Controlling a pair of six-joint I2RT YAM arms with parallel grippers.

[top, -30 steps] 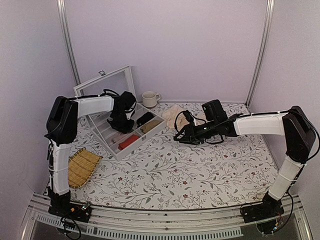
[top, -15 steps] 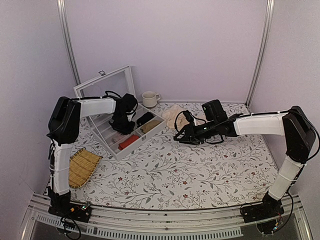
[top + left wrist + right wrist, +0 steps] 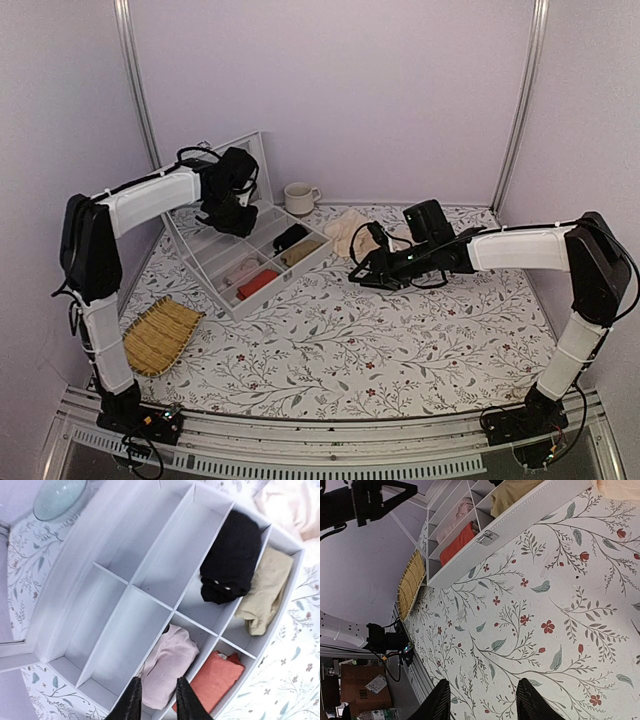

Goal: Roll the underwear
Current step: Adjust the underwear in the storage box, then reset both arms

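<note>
Left wrist view: the left gripper (image 3: 157, 703) has lifted clear of the divided box (image 3: 65, 605), jaws now slightly apart and empty. Below it the underwear (image 3: 167, 662) lies rolled in a compartment beside the red bundle (image 3: 215, 677), so the roll looks stowed. The right gripper (image 3: 482, 700) hangs parted and empty over the surface (image 3: 530, 605).

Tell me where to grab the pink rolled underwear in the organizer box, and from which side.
Pinch the top of the underwear at its bulging middle, coming straight down. It lies in a narrow compartment of the organizer box, divider walls close on both long sides and the red bundle next door, so probably only its top is reachable.
</note>
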